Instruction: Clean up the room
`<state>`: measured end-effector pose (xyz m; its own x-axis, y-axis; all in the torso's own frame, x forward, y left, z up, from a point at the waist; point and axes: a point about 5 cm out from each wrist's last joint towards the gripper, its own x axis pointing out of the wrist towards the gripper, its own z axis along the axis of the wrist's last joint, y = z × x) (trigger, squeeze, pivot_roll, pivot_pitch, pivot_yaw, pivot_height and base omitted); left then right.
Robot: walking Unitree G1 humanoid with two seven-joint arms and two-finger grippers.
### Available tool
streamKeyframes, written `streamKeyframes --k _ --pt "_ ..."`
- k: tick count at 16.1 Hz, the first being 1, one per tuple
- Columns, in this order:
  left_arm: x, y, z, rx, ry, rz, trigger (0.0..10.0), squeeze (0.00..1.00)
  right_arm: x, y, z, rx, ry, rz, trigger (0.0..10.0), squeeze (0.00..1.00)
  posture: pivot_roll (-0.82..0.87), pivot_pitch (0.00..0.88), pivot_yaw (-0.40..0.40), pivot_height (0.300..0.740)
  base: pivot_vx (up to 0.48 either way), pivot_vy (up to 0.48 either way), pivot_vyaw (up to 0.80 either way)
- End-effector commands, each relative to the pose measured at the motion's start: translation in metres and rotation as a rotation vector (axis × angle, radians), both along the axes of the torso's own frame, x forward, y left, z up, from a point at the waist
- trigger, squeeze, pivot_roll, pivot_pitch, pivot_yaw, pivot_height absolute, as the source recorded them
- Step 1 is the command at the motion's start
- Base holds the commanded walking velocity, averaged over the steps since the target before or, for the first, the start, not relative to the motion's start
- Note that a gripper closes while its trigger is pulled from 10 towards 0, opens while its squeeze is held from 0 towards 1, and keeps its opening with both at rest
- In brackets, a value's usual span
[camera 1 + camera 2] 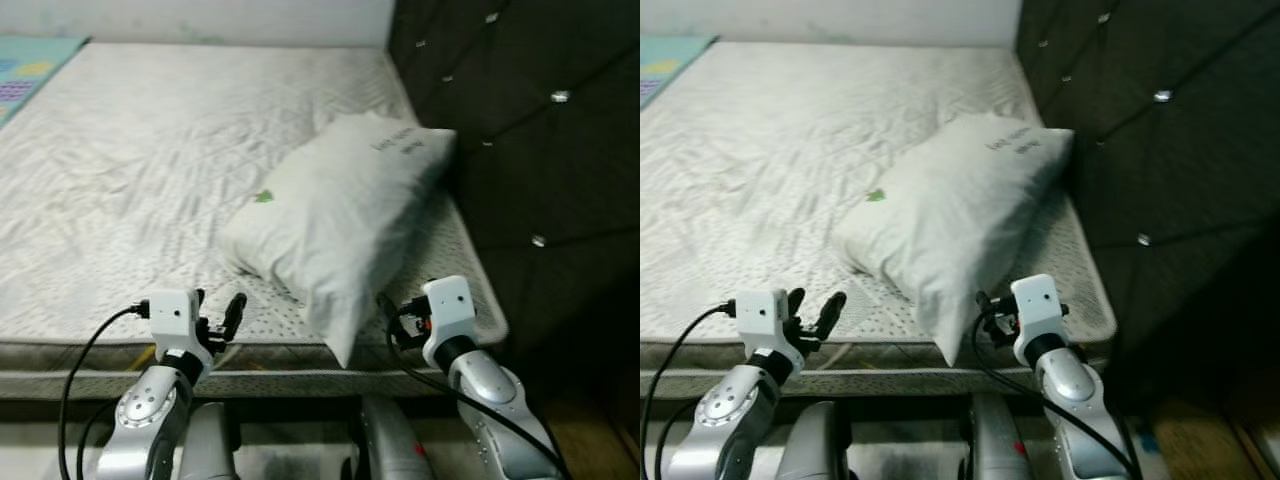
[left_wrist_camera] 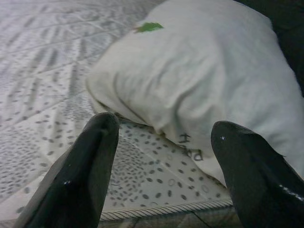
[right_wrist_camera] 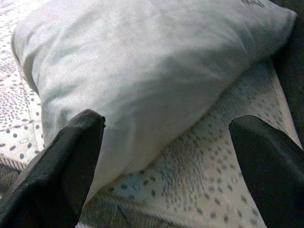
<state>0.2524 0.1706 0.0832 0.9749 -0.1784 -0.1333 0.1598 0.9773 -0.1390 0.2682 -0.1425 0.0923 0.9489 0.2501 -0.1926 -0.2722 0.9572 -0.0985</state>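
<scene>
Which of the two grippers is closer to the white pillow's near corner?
The right gripper: it sits beside the pillow corner that hangs over the mattress edge, while the left gripper stands further off.

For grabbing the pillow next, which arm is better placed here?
Probably the right. The right gripper sits open beside the pillow corner overhanging the mattress edge; the left gripper, also open, is farther off.
</scene>
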Motion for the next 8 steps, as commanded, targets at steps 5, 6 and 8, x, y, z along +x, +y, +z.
streamKeyframes --k 5,6,8 --pt "-0.005 0.005 0.010 0.014 -0.019 0.028 10.0 0.00 0.007 0.045 -0.003 0.107 0.115 0.146 10.0 0.00 -0.08 0.162 -0.035 0.591 0.000 0.000 0.00" --pt "-0.006 0.006 0.012 0.015 -0.022 0.038 10.0 0.00 0.008 0.059 -0.003 0.142 0.159 0.191 10.0 0.00 -0.08 0.163 -0.035 0.591 0.000 0.000 0.00" --pt "-0.007 0.005 0.015 0.015 -0.024 0.039 10.0 0.00 0.007 0.075 -0.007 0.177 0.229 0.252 10.0 0.00 -0.07 0.164 -0.032 0.591 0.000 0.000 0.00"
